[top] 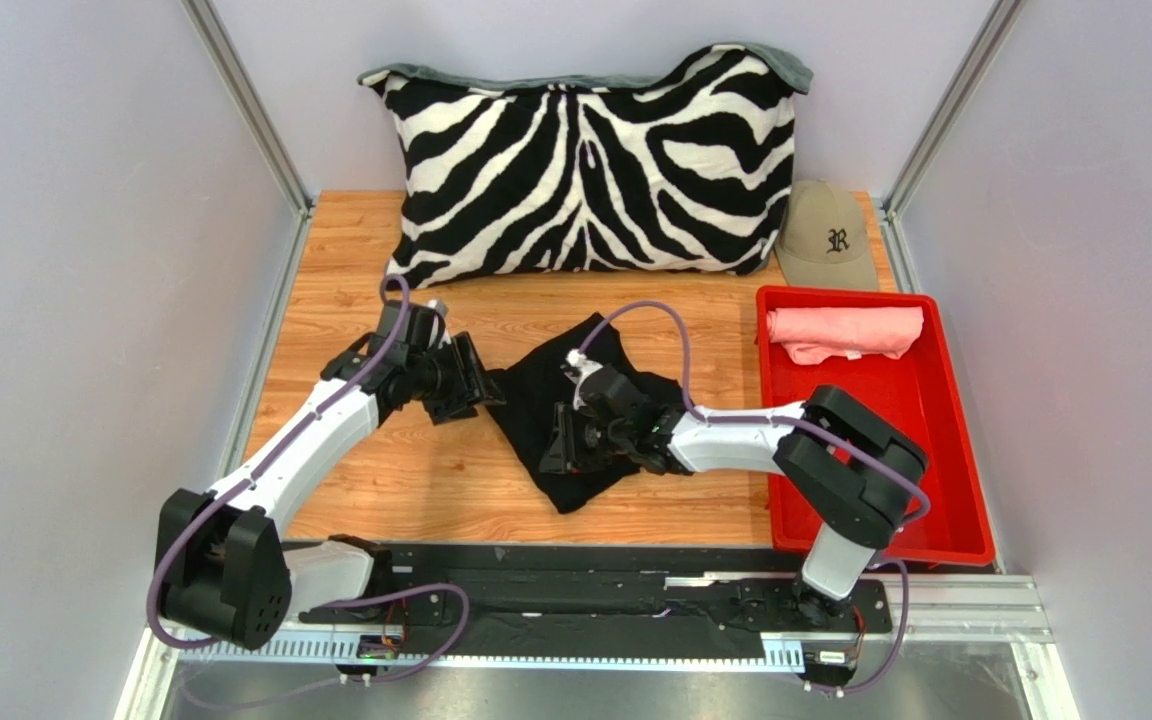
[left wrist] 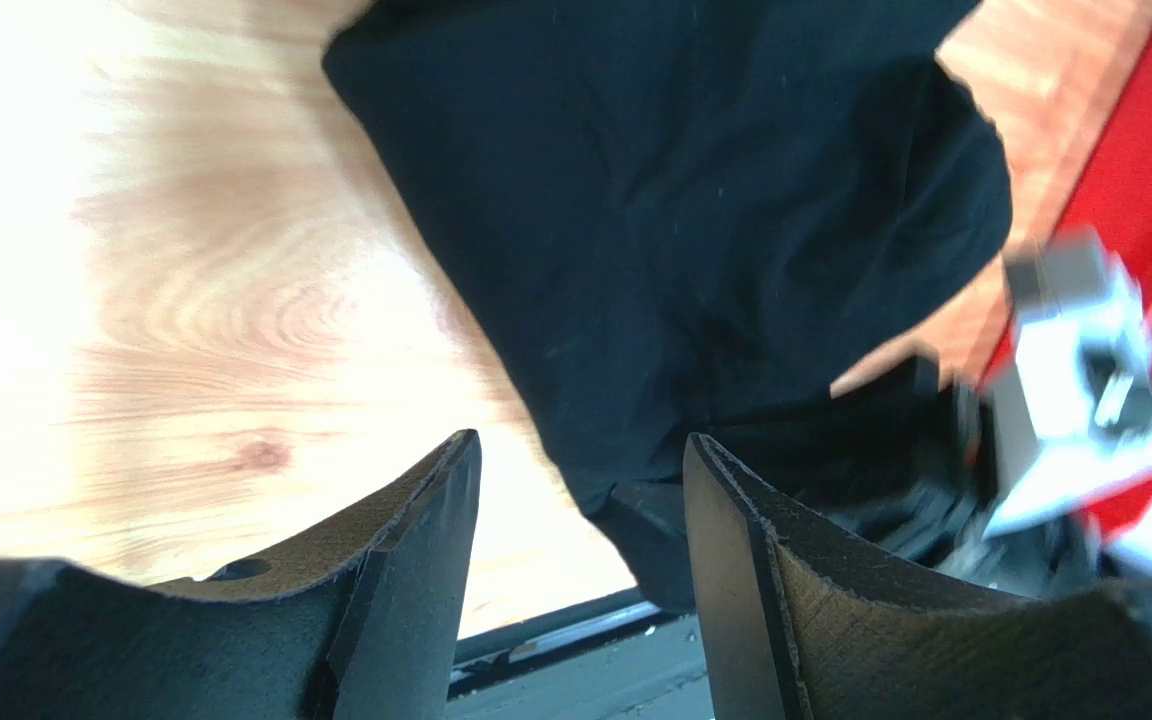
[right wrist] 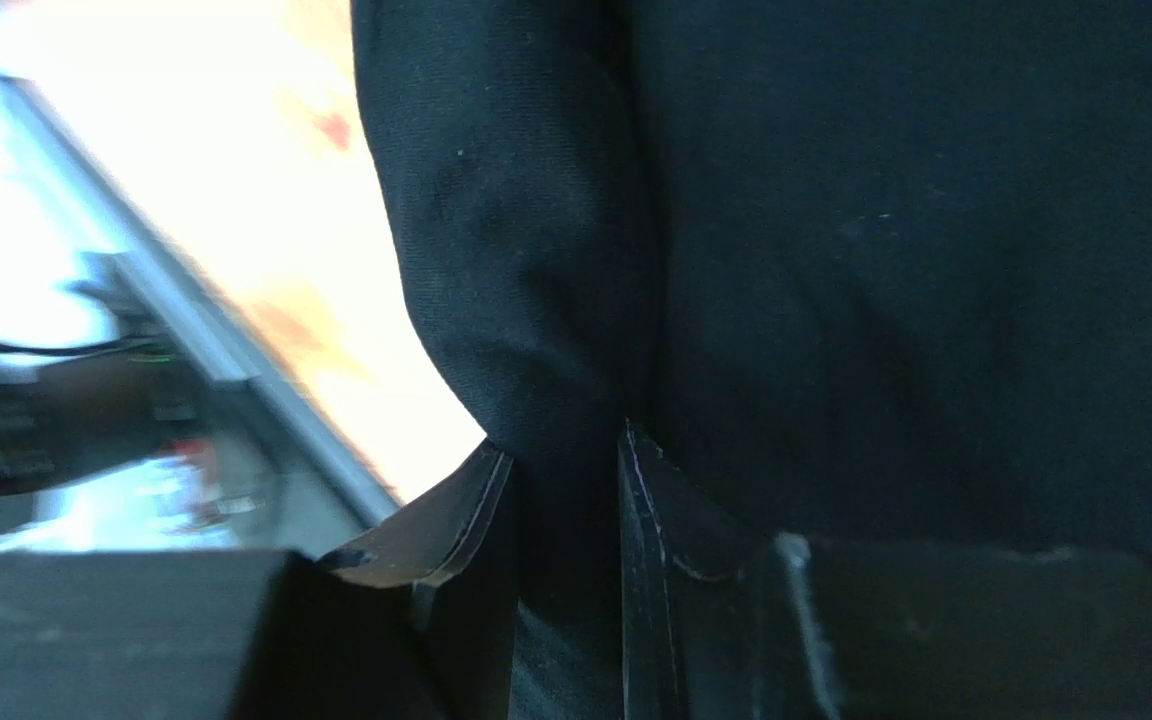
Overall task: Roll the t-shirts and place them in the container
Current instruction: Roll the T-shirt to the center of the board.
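From above, the salmon t-shirt (top: 845,332) lies rolled in the red bin (top: 953,458) (half the job, I judge), while the black t-shirt (top: 534,398) sprawls crumpled on the table (top: 417,498), not yet rolled. Left wrist: the left gripper (left wrist: 575,465) gapes empty just beside the cloth. Right wrist: the right gripper (right wrist: 567,465) pinches a black fold.

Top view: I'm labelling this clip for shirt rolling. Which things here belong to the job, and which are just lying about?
Belongs to the job:
- black t-shirt, pinched in the right gripper
- left gripper, open beside that shirt
- pink t-shirt, lying rolled in the red bin

Just lying about:
- zebra pillow
- tan cap
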`<action>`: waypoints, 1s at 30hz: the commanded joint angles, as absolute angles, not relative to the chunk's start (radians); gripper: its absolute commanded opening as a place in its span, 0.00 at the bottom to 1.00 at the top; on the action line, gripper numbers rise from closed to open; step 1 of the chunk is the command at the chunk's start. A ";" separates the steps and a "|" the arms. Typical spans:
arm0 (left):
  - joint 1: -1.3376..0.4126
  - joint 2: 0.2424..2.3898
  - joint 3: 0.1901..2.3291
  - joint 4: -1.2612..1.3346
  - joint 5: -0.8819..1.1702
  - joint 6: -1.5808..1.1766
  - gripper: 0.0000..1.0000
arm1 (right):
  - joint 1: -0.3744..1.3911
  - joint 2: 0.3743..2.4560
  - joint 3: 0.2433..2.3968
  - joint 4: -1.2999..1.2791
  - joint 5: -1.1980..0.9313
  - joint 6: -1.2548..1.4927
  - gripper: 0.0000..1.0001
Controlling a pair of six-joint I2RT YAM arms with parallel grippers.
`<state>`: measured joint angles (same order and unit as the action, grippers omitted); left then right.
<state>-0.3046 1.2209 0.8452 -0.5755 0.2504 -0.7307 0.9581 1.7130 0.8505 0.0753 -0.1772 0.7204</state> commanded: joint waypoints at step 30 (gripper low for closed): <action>-0.417 1.456 0.649 -0.121 0.130 -0.951 0.25 | 0.758 1.945 0.589 0.800 -0.646 1.235 0.38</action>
<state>-0.3908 1.4509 0.6060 -0.0319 0.2413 -0.9268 0.7502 1.9968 0.6067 0.9169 -0.6483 1.2938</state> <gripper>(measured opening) 0.350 0.345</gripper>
